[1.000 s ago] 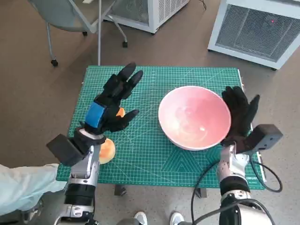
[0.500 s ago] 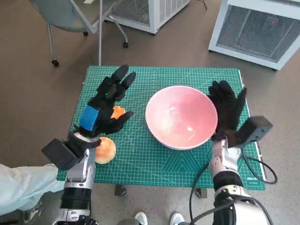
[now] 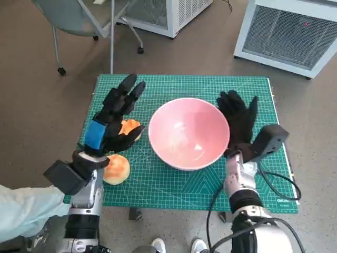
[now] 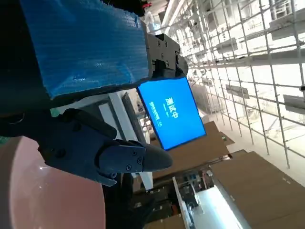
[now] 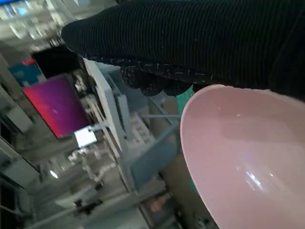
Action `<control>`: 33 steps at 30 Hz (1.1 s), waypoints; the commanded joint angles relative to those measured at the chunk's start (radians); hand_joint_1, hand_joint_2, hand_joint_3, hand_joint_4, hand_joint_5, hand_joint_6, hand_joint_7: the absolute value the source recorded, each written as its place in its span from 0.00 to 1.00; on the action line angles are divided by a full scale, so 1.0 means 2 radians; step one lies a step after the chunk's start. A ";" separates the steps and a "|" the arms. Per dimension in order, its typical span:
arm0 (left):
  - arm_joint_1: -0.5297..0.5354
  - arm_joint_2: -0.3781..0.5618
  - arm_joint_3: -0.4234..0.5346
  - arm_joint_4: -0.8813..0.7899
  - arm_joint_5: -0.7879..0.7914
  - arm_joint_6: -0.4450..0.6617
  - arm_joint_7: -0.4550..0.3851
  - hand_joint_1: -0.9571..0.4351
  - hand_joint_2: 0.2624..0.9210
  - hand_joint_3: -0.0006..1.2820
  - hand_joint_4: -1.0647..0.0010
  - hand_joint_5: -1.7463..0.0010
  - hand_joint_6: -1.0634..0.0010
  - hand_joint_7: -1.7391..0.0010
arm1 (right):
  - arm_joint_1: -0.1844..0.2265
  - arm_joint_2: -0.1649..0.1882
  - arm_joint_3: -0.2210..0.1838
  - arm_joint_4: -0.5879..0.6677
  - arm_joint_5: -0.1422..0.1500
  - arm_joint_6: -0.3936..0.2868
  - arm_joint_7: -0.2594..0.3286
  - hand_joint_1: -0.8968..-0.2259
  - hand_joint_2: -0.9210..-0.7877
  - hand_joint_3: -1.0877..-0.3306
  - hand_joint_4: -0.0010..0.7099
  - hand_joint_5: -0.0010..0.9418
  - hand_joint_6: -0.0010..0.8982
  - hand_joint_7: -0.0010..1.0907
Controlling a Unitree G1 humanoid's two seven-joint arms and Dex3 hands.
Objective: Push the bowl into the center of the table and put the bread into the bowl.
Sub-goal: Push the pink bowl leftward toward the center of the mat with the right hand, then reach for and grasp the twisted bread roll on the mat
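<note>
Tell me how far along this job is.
Pushing is in hand: the right robot hand rests flat against the pink bowl, which sits about mid-table. Left: both bread rolls lie outside it, under the open left robot hand.

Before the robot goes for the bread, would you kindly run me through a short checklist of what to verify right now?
1. Bowl near the table's middle: ok, roughly centred on the mat.
2. Bowl upright and empty: ok.
3. Right hand flat against the bowl's side: ok; whether it is actually touching, cannot tell.
4. Left hand free: ok, fingers spread, holding nothing.
5. Bread within the left hand's reach: ok, one piece lies under the hand, another beside the forearm.
6. Bread in the bowl: not ok, not yet done.
</note>
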 commanded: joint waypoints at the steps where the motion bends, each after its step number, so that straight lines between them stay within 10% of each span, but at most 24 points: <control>1: 0.011 0.005 0.001 -0.010 0.005 0.000 0.004 0.27 1.00 0.28 0.74 1.00 0.82 0.89 | 0.001 0.003 0.002 0.009 -0.006 0.013 0.002 0.54 0.00 0.37 0.37 0.01 0.30 0.33; 15: 0.010 0.008 0.004 -0.005 -0.003 0.000 0.006 0.28 1.00 0.28 0.75 1.00 0.81 0.90 | -0.007 -0.010 -0.004 -0.008 -0.001 -0.014 0.017 0.52 0.00 0.37 0.37 0.00 0.30 0.31; 33: -0.016 0.007 0.005 0.012 -0.014 0.010 0.000 0.28 1.00 0.29 0.75 1.00 0.81 0.91 | 0.022 -0.010 0.035 -0.118 -0.003 -0.178 0.104 0.43 0.00 0.47 0.36 0.01 0.29 0.33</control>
